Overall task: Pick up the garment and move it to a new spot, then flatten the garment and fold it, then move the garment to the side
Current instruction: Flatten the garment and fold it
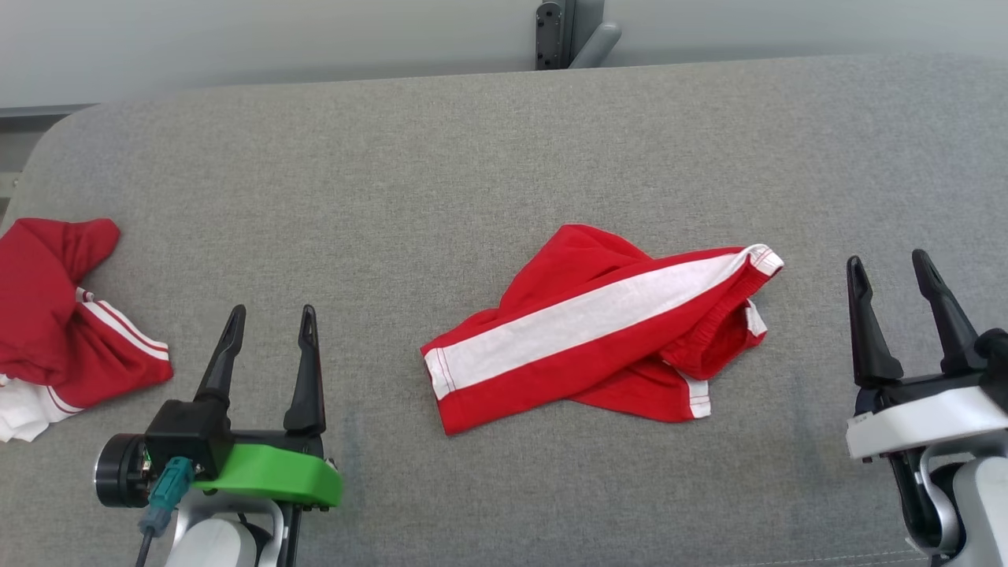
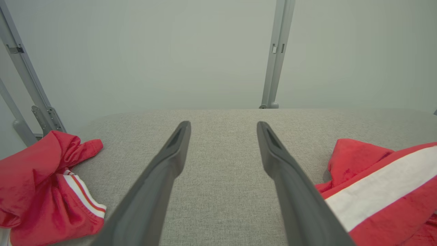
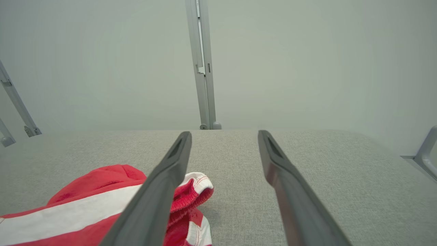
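The garment (image 1: 598, 331) is a pair of red shorts with a broad white side stripe, lying crumpled in the middle of the grey padded table (image 1: 441, 157). It also shows at the right of the left wrist view (image 2: 382, 191) and at the lower left of the right wrist view (image 3: 85, 205). My left gripper (image 1: 272, 323) stands open at the lower left, apart from the garment, nothing between its fingers (image 2: 170, 160). My right gripper (image 1: 890, 268) stands open at the lower right, just right of the garment's waistband, empty.
A second red garment with thin white stripes (image 1: 55, 323) lies bunched at the table's left edge, seen too in the left wrist view (image 2: 44, 184). A grey metal post (image 1: 563, 31) rises behind the table's far edge. A pale wall stands behind.
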